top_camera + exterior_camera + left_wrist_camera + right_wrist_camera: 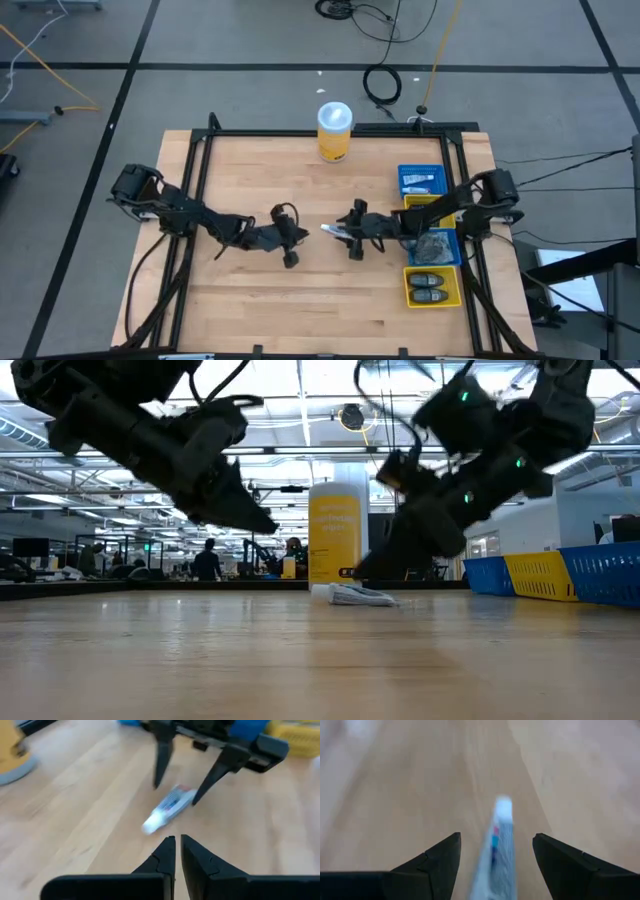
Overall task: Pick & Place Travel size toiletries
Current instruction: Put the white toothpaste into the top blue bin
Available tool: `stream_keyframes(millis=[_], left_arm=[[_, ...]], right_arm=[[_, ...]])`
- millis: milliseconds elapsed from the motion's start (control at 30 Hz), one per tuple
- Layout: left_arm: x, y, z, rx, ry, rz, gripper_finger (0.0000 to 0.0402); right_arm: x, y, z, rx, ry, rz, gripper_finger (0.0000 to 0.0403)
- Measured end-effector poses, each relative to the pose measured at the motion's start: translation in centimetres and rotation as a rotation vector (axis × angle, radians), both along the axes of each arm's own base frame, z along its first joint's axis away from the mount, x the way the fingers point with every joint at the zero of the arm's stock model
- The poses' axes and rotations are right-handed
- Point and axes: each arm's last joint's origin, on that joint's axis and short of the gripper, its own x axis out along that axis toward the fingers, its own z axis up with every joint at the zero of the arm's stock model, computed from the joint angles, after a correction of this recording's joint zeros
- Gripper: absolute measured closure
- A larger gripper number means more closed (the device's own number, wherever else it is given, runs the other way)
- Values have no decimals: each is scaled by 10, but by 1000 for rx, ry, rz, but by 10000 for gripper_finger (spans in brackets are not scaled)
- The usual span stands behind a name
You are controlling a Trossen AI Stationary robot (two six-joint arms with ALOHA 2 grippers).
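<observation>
You have one small white tube (335, 232) lying flat on the counter (300, 310), on the near side of the tall yellow canister (334, 131) and well apart from it. That tube looks like the only toiletry outside the bins.

Your right hand (354, 233) is at the tube, fingers spread wide with one on each side of it; the right wrist view shows the tube (499, 845) running between them with clear gaps on both sides, so nothing is gripped yet. Your left hand (292, 243) sits on the tube's other side, pointing at it, fingers pressed nearly together and holding nothing.

To the right of the canister stands a row of bins. The blue bin (420, 179) nearest the canister holds white tubes (418, 182). The next bin is partly hidden by the right arm, but grey pieces (433, 247) show in it. The yellow bin (433, 288) farthest from the canister holds two dark oblong pieces (429, 287).

I'd judge the sorting almost done. What is left, as far as you can see, is to close on this last tube, lift it, and carry it to the blue bin with the other tubes.
</observation>
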Motion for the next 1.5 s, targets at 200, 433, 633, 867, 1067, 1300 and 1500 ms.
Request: stream_keyframes(millis=[200,433,633,867,1067,1300,1500], left_arm=[[-6,-4,-4,55,37,92,371],[-7,-5,-5,61,43,90,371],[-8,-5,-6,64,57,93,371],[-8,-5,-6,64,56,95,371],[-8,-5,-6,57,57,99,371],[-8,-5,-6,56,55,99,371],[-7,-4,-6,54,48,102,371]], right_arm=[[12,-7,-19,18,59,38,179],[16,-7,-26,-42,93,76,245],[10,-7,-16,-70,137,91,338],[-23,-10,30,-78,307,94,382],[-81,-18,79,-147,456,-3,361],[-149,-37,117,-253,516,-276,364],[-158,-53,128,-360,471,-309,360]])
